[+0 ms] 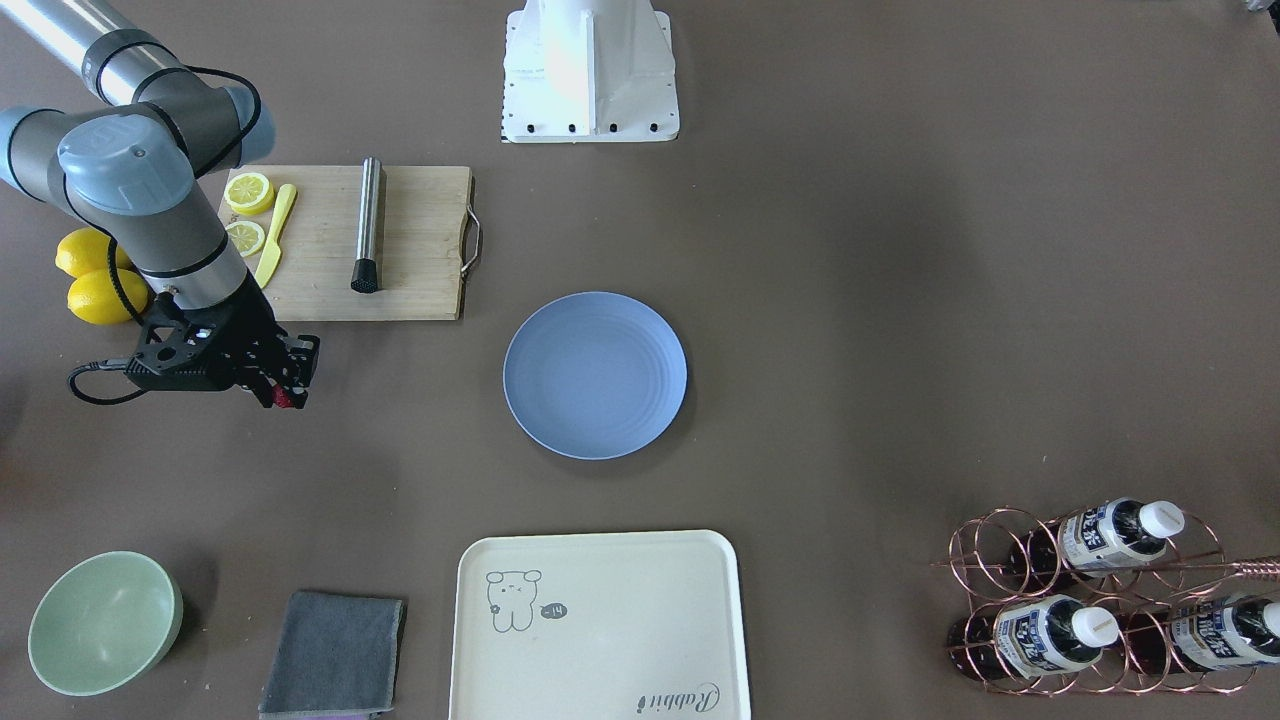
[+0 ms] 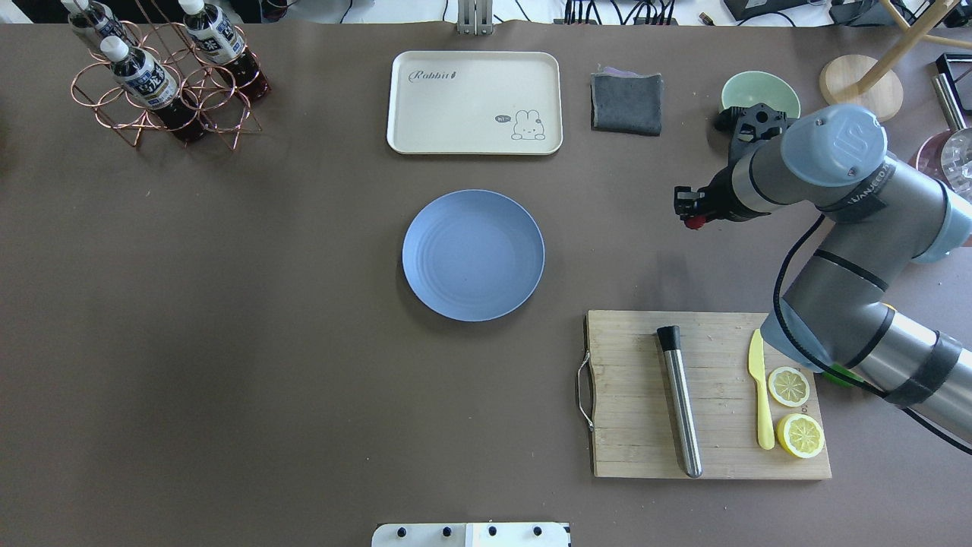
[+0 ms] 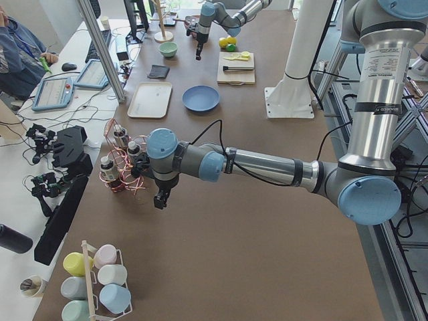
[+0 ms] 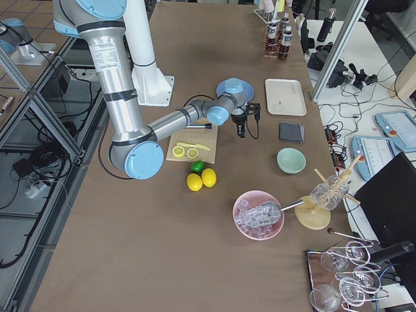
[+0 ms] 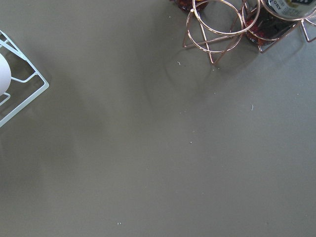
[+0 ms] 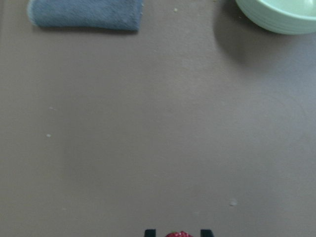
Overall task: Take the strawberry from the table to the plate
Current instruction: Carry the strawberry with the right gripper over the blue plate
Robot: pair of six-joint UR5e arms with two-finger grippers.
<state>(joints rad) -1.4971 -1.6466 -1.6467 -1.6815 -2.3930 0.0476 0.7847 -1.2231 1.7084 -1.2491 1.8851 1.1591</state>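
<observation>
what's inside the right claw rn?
The strawberry: a dark red bit shows between the tips of the right claw. The claw covers the rest of the berry, so how well it is seated cannot be judged. The plate has nothing on it.

Right arm [image 2: 850,190]: silver tubes, grey joints, pale-blue caps, black cable. Black right gripper [image 1: 285,392]. White base [image 1: 590,70].
</observation>
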